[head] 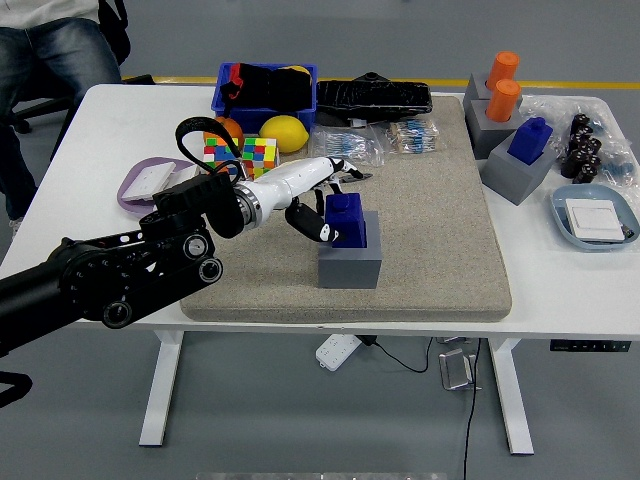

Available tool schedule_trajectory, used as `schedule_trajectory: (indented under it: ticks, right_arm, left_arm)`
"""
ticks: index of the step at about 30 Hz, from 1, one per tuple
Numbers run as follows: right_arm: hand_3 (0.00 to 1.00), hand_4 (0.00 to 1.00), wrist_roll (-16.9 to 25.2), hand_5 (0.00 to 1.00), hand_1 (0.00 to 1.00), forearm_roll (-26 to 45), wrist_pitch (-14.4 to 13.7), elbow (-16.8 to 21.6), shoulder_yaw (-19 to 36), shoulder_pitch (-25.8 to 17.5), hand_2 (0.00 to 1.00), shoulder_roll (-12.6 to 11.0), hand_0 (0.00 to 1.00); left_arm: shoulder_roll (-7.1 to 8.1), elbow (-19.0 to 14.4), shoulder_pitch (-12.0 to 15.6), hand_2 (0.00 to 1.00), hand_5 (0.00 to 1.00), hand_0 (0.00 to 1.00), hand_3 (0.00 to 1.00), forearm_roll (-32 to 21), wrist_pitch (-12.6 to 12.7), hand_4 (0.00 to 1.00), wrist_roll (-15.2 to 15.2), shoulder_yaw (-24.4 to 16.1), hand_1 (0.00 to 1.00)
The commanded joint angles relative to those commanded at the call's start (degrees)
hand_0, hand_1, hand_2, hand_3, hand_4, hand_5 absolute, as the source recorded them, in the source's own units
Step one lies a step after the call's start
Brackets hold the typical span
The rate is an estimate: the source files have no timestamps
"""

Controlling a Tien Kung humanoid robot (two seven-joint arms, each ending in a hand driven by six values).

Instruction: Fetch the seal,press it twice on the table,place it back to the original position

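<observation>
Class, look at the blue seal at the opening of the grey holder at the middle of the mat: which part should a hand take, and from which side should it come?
Grip the blue seal by its upper block, the part standing clear of the grey holder. Come from the left and above, as the left hand is placed, fingers on opposite flat sides. It stands upright, so it probably lifts straight up.
</observation>
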Motion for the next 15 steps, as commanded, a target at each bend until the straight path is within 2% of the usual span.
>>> schedule_trajectory:
  ticks: [15]
  right_arm:
    - [0.775,0.89,0.0,0.552,0.754,-0.1,0.0,0.0,0.0,0.1,0.753,0.0,0.902]
  left_arm:
    - [-1.14,1.2,-0.8,0.332,0.002,0.795,0.865,-0.2,0.6,0.663,-0.7,1.3,0.381]
